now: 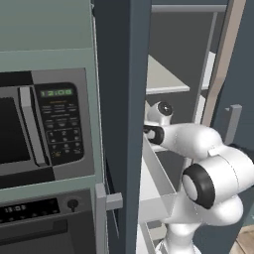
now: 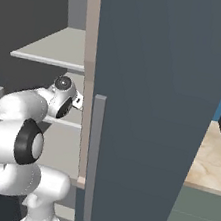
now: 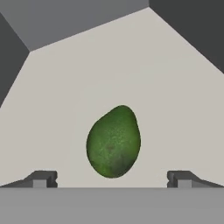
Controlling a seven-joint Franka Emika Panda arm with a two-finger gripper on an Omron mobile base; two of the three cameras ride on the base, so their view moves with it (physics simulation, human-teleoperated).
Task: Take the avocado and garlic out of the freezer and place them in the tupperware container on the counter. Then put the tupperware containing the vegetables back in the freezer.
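Avocado [image 3: 113, 142] centred btwn wide-open end effector [image 3: 112, 178] tips; untouched

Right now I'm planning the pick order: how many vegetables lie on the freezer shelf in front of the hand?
1. A dark green, egg-shaped avocado lies on the pale shelf, centred ahead of the open gripper. Others may lie outside this view.

At the left of my left base view, the microwave [image 1: 42, 129] shows a small green clock display [image 1: 56, 93] at the top of its keypad; it seems to read 12:08. The keypad markings are too small to read.
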